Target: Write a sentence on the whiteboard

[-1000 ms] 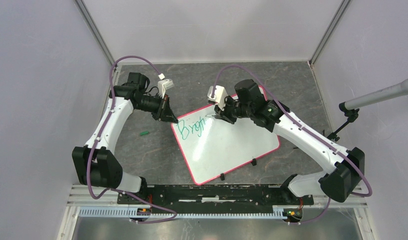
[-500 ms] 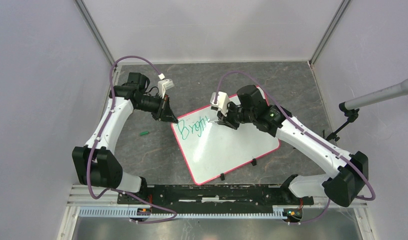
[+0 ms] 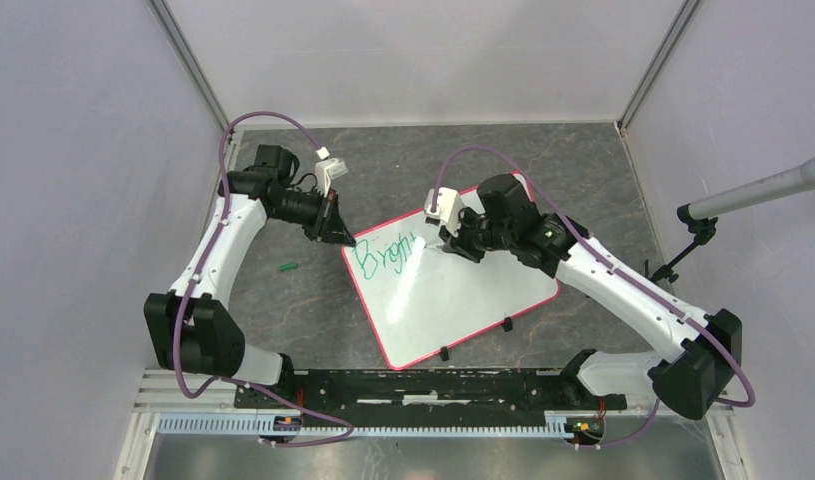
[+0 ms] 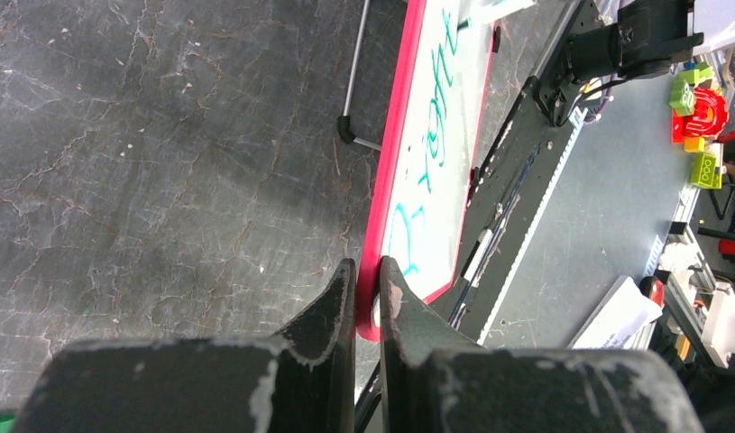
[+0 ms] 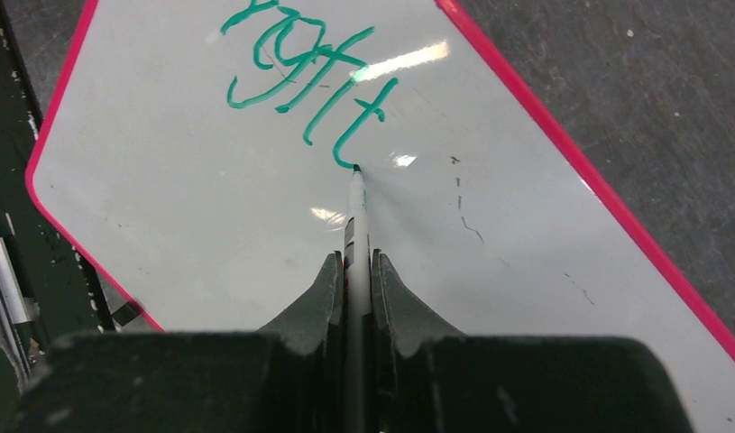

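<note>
Whiteboard [image 4: 449, 180] rim seemingly between left fingers [image 4: 332, 311]

We log: right gripper [image 3: 446, 242] and marker [image 5: 355, 206] have shifted rightward across the whiteboard [image 3: 463, 292]; the sentence [image 3: 384, 255] has gained a green "t".

Marker [image 5: 355, 221] tip on whiteboard [image 5: 192, 234]

Table [image 3: 383, 160]: dark grey, stone-veined top, carrying everything. Whiteboard [image 3: 463, 300] is propped up at a slant on it, skewed. One corner's pink rim is sitting between the left fingers [image 4: 332, 307]; the white face is spreading beneath and ahead of the right fingers [image 5: 323, 289]. Small green piece [image 3: 289, 267] is lying on bare table, apart from the left fingers, away from the board. Two black clips [image 3: 506, 325] are sitting at the board's edge farthest from both pairs of fingers.
</note>
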You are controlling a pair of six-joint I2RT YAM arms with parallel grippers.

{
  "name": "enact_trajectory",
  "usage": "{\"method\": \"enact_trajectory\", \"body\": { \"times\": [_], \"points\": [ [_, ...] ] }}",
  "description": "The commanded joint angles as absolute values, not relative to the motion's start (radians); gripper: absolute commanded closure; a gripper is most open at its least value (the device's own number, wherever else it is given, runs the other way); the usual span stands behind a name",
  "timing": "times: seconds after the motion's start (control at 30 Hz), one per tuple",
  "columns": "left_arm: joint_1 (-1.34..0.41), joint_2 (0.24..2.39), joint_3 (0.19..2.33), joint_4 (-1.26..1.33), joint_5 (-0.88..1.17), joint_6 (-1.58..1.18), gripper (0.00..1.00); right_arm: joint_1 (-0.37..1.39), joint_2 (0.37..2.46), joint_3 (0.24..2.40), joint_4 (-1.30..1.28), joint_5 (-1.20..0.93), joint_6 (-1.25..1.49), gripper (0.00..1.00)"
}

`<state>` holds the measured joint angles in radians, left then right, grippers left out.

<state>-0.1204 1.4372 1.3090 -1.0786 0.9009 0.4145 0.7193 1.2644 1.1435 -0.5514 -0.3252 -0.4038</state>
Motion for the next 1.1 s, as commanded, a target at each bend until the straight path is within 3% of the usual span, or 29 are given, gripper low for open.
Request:
{"method": "enact_trajectory", "body": {
  "times": [0.0,0.77,0.83,1.07],
  "points": [
    [-0.155,1.445,1.304,-1.081,0.857,0.488,0.98,0.716,1.263,1.229,-0.557,-0.289,-0.417,1.00],
    [-0.168,1.630,1.551,-1.228,0.781,0.665,0.97,0.716,1.236,1.281,-0.609,-0.403,-0.437,1.00],
    [-0.169,1.646,1.575,-1.249,0.783,0.671,0.93,0.716,1.241,1.296,-0.624,-0.408,-0.436,1.00],
    [-0.166,1.593,1.514,-1.205,0.819,0.617,0.54,0.716,1.209,1.264,-0.609,-0.401,-0.427,1.00]
  ]
}}
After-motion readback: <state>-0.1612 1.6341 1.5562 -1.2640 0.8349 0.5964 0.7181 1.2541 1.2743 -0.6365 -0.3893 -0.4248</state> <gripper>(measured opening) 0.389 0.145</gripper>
